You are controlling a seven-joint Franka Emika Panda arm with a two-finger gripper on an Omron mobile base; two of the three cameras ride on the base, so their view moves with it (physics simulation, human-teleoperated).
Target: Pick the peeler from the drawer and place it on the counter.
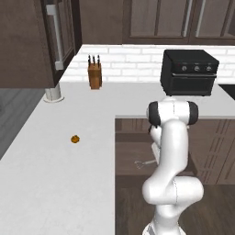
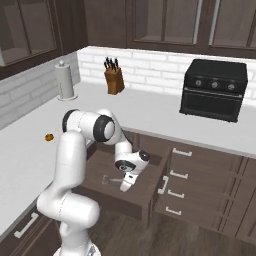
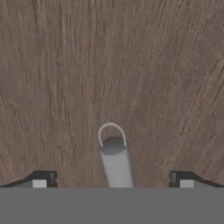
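One peeler [image 3: 115, 162] is lying in the one pulled-out drawer [image 2: 145, 192]. The gripper [image 3: 113, 179] is hovering over it, fingers spread wide, gripping nothing. One orange-brown object [image 1: 75, 138] is sitting on the surface [image 1: 59, 174].

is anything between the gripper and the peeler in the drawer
Nothing visible. In the hand view the peeler lies on the bare wood floor of the open drawer, midway between the spread fingertips of the gripper, with no other item around it.
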